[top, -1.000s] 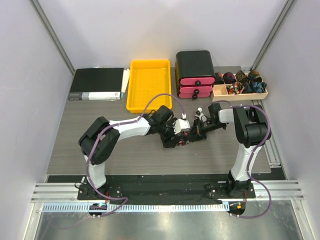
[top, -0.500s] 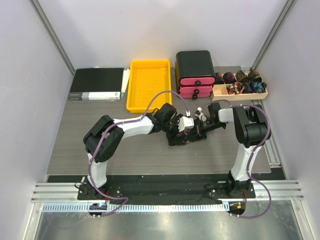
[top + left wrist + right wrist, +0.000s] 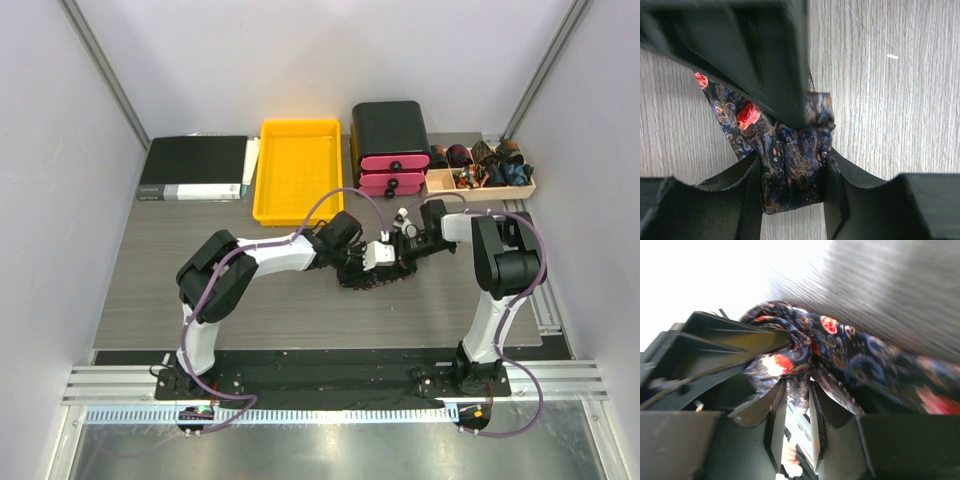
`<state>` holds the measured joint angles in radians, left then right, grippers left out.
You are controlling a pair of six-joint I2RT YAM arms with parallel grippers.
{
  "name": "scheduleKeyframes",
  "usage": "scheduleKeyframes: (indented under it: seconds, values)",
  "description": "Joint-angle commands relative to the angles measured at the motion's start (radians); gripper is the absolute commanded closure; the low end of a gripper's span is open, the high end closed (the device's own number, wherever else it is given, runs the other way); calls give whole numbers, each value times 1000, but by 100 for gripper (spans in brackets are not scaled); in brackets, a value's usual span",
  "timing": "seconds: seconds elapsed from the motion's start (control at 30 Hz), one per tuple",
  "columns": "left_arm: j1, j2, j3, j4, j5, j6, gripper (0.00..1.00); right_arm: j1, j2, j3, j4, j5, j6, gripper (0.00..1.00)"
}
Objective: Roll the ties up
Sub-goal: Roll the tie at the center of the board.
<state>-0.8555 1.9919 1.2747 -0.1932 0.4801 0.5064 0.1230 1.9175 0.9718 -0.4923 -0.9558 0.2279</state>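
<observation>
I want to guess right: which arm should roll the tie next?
Probably left: the tie fills the gap between the left fingers; the right fingers meet only a loose fold.

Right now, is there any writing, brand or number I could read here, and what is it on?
No text can be read in any view.
On the flat black folder at the back left: a pale line of print along its near edge, too small to read.
On the dark patterned fabric tie: pattern only, no label showing.
</observation>
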Motion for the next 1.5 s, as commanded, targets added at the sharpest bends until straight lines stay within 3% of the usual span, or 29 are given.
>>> scheduleKeyframes:
  seconds: [0.0,0.4,0.6,0.87,0.97,1.13,1.37,1.47]
  values:
    - [9,-16,-43,-14,3,20,85,-60,-81,88,-9,-17,-12,69]
    - [45,-39,-63,89,25,-77,87,-29,31,87,-23,230,-50,80]
    - [65,-96,-110,189,-23,-207,80,-25,74,102,-71,359,-76,86]
    - [67,-78,-129,134,-40,-183,81,-23,90,126,-92,405,-85,87]
    - [67,-61,-118,98,-40,-167,84,-23,91,139,-103,394,-96,88]
    - [69,-25,-94,37,-41,-144,89,-26,29,168,-89,197,-73,85]
    - [67,-4,-75,17,-52,-134,89,-11,-44,147,-37,20,1,68]
    - [67,-4,-74,17,-44,-135,88,9,-41,124,-17,6,14,67]
